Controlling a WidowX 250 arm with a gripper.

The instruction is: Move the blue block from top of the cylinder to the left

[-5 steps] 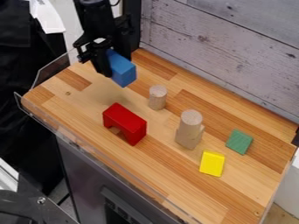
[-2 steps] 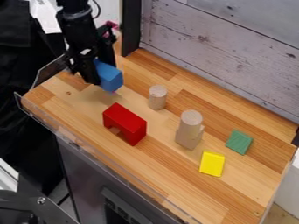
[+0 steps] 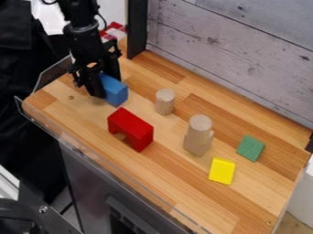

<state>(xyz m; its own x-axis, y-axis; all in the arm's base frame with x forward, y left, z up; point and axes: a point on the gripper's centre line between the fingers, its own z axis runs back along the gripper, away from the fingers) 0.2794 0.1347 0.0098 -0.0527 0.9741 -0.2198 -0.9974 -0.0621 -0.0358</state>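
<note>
While the hand (image 3: 107, 88) grips the blue block (image 3: 116, 92) | position: at or just above tabletop (image 3: 177, 178), left of short cylinder (image 3: 164, 102) | handling: probably light, stiff, robust; smooth faces may slip | hold: opposite sides, squarely

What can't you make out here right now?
In the camera view:
Side of the blue block against the gripper: behind the gripper.
Its underside: hidden by the block itself.
Far side of the red arch block: behind its body.
Top of the robot arm: cut off by the upper edge.
</note>
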